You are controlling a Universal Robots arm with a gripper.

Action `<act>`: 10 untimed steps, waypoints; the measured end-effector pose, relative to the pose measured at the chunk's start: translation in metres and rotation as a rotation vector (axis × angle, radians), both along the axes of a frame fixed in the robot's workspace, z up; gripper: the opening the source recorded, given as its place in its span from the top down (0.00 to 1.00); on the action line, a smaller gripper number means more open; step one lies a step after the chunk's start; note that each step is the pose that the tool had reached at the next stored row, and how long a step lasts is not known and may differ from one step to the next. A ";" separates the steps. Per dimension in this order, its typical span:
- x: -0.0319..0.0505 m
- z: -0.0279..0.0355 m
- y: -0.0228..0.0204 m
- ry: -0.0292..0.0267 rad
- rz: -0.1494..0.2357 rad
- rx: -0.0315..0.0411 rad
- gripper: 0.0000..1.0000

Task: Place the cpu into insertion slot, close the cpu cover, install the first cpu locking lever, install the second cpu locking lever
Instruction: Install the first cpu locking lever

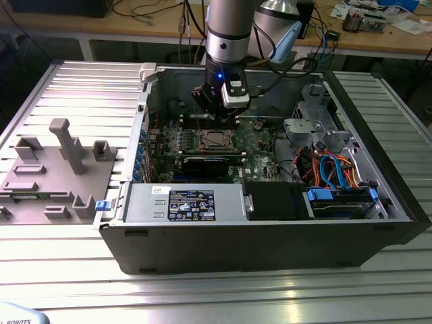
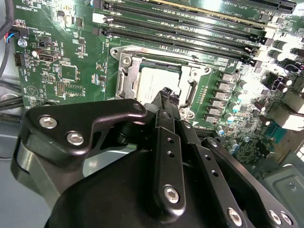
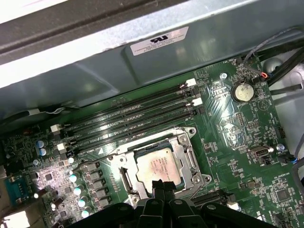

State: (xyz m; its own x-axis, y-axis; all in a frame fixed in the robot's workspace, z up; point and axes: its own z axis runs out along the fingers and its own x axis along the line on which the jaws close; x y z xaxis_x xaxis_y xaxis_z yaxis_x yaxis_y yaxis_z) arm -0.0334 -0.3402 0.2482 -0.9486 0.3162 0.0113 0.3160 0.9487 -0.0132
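My gripper [image 3: 163, 184] hangs with fingers pressed together, holding nothing, just over the cpu [image 3: 158, 165]; the cpu lies in the insertion slot [image 2: 124, 80] under the lowered cpu cover [image 3: 189, 154]; memory slots [image 3: 128, 121] run beside it.

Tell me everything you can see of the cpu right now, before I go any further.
The cpu is a flat square chip with a dull silver metal top that shows faint reddish smears. It lies flat in the insertion slot on the green board, beside the long memory slots. The silvery cpu cover frames it, with its top showing through the cover's cut-out. In both wrist views the gripper hangs over its near edge with its tips together; whether they touch it I cannot tell.
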 end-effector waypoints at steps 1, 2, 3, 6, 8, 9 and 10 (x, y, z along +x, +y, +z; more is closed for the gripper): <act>0.0000 0.0000 0.0000 0.0000 0.001 0.0000 0.89; 0.0000 0.0000 0.0000 0.0000 0.002 0.0000 0.89; 0.0000 0.0000 0.0000 0.0000 0.003 0.0000 0.89; 0.0000 0.0000 0.0000 0.0000 0.005 0.0000 0.89; 0.0000 0.0000 0.0000 -0.0001 0.006 0.0001 0.89; 0.0000 0.0000 0.0000 0.0000 0.007 0.0001 0.89; 0.0000 0.0000 0.0000 0.0000 0.008 0.0001 0.89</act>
State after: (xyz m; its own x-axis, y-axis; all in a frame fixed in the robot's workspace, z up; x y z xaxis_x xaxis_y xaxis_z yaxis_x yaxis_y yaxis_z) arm -0.0334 -0.3402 0.2482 -0.9511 0.3087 0.0113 0.3085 0.9511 -0.0131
